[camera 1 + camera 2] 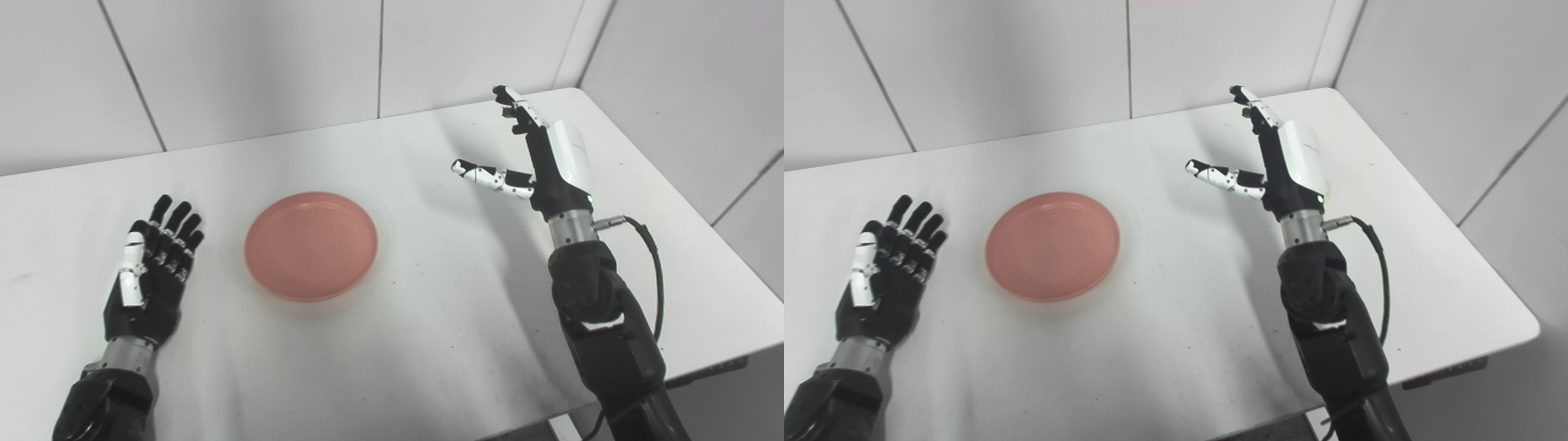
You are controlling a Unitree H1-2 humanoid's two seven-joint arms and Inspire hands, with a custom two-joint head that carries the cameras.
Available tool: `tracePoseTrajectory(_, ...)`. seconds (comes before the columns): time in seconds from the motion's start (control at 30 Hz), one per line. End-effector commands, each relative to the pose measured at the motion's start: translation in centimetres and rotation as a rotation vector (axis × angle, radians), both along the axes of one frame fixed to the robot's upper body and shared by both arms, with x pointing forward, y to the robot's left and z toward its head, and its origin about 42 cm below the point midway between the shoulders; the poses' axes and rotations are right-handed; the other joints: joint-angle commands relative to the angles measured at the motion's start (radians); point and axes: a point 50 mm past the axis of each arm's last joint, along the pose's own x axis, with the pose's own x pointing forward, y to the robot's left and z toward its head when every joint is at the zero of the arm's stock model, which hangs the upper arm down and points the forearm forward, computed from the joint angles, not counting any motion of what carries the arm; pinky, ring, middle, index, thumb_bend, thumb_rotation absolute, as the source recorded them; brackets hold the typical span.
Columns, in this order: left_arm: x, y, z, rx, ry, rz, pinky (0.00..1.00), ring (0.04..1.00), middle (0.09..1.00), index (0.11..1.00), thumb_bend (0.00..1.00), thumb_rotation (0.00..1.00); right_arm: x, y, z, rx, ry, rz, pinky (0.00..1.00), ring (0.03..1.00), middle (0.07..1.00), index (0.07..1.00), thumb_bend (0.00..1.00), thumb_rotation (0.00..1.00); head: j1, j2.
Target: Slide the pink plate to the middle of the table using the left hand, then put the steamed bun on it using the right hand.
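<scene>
Spreading flat, the fingers of the left hand are being held apart on the table, empty, just beside the pink plate. The right hand is being held raised and splayed, gripping nothing. The plate is lying flat, rim up, near the table's middle; being round, no long axis is being shown. The slide is judged done or nearly so. No steamed bun is being seen; locating it comes next.
</scene>
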Motion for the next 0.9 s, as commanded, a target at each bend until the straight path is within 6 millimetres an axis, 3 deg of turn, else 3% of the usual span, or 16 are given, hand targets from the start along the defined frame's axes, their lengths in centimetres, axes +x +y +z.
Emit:
tracePoseTrajectory(0.0,-1.4,1.3,-3.3,0.018,0.141,0.025,1.0,0.959,0.95,0.952,0.38,1.0,0.3,-1.3,2.7,-0.068,-0.067,-0.031,0.71,0.801,0.84,0.859,0.89,0.56,-0.003,0.0)
tracePoseTrajectory(0.4,-1.3,1.8,-3.6,0.007,0.147,0.016,1.0,0.96,0.951,0.957,0.35,1.0,0.9,-5.9,2.6,-0.182,0.049,-0.141,0.7,0.822,0.873,0.871,0.88,0.48,-0.031,0.002)
tracePoseTrajectory(0.87,-1.1,2.4,-3.5,-0.005,0.161,0.027,1.0,0.966,0.954,0.958,0.35,1.0,2.4,-8.8,2.7,-0.235,0.267,-0.239,0.71,0.882,0.917,0.916,0.91,0.54,-0.062,0.008)
